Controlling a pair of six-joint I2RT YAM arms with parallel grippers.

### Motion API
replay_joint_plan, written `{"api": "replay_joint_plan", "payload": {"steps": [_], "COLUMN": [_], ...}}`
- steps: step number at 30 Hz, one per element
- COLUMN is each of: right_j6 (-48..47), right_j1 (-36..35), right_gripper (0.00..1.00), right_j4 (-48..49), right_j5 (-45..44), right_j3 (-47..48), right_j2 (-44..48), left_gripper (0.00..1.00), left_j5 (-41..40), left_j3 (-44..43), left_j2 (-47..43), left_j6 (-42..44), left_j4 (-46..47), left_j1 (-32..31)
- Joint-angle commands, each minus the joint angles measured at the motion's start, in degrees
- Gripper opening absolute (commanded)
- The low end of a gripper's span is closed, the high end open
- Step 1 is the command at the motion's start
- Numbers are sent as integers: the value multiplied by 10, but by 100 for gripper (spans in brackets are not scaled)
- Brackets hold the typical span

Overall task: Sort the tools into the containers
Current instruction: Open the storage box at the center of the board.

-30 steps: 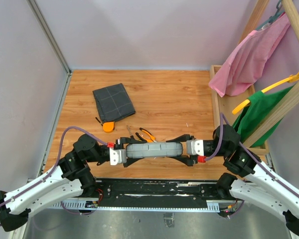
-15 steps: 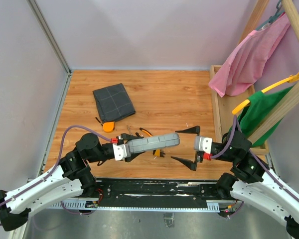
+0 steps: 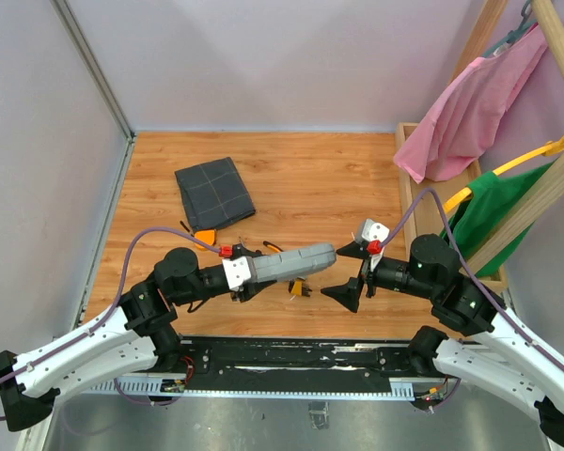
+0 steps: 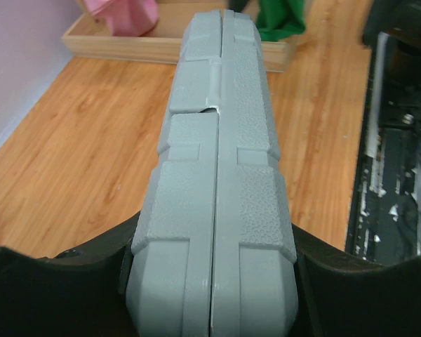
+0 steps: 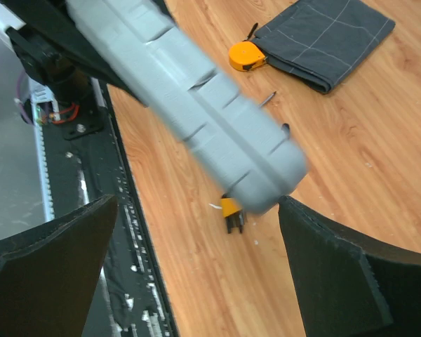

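My left gripper (image 3: pixel 242 273) is shut on one end of the closed light-grey case (image 3: pixel 284 265), held on edge above the table; the left wrist view shows its seam (image 4: pixel 217 175) running away between my black fingers (image 4: pixel 56 284). My right gripper (image 3: pixel 349 272) stands open just off the case's free end (image 5: pixel 196 112), touching nothing. Under that end lies the small orange bit holder (image 5: pixel 231 213). The dark grey pouch (image 3: pixel 214 192) lies at the back left, the round orange piece (image 3: pixel 205 237) by its near corner. Pliers (image 3: pixel 266 247) peek from behind the case.
A wooden rack (image 3: pixel 423 202) with a pink cloth (image 3: pixel 470 108) and a green garment (image 3: pixel 498 211) on hangers lines the right side. A black rail (image 3: pixel 291 362) runs along the near edge. Lilac walls close the left and back.
My right gripper has let go of the case's end, opened wide and drawn back. The left arm now holds the case alone, its free end swung away and tilted.
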State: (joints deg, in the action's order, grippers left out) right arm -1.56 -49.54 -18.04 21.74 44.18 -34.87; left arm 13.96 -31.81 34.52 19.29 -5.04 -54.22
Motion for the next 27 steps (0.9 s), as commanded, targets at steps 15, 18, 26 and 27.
{"api": "replay_joint_plan", "payload": {"steps": [15, 18, 26, 27], "right_j6": [52, 53, 51, 53], "right_j1": [-8, -8, -7, -8], "right_gripper": [99, 99, 99, 99], "right_j4": [9, 10, 8, 10], "right_j5": [-114, -139, -154, -153], "right_j3": [-4, 1, 21, 21], "right_j2": [67, 56, 29, 29], "left_gripper": [0, 0, 0, 1], "left_j5": [-162, -159, -151, -154], "left_j3": [-17, -23, -83, -90], "left_j2": [-5, 6, 86, 96], "left_j6": [-111, -97, -69, -73], "left_j4": [120, 103, 17, 12], "left_j1": [3, 3, 3, 3]}}
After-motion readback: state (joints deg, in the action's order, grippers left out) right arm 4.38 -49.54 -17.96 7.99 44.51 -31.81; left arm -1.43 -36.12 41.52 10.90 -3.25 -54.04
